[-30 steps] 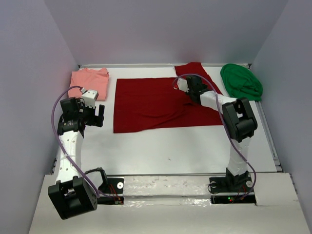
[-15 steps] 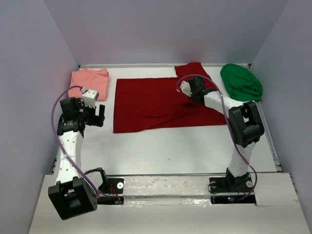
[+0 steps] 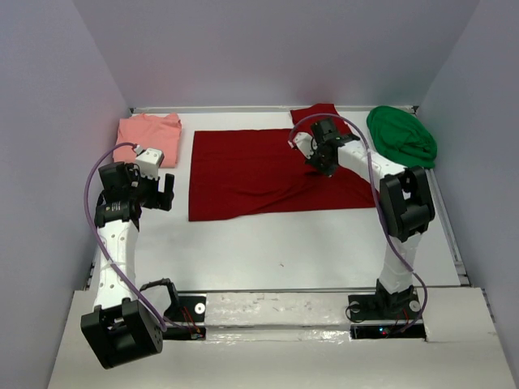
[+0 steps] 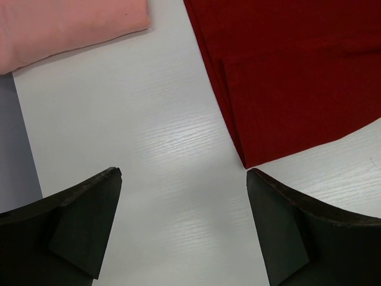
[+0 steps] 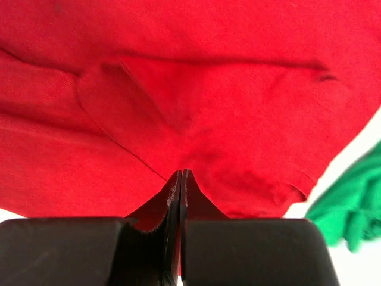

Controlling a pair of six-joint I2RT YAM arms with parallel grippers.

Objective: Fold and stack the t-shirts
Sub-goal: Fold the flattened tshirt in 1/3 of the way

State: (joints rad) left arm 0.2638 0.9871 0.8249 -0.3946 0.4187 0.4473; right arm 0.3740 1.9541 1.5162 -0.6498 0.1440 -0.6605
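The dark red t-shirt lies spread flat across the back middle of the table, with one sleeve at its far right. My right gripper is over its right part with the jaws pressed together, and in the right wrist view the red cloth lies below them, with nothing pinched between them. The salmon-pink t-shirt lies folded at the back left. The bright green t-shirt lies bunched at the back right. My left gripper hangs open and empty over bare table, just left of the red shirt's near left corner.
The table's back edge and side walls close in the work area. A rail runs along the right edge. The green shirt's edge shows close to the right of my right gripper. The pink shirt's edge lies ahead and left of my left gripper.
My right gripper has moved toward the near side over the red shirt, leaving the cloth where it lay, and the sleeve at the back right now shows smaller. The left arm has not moved.
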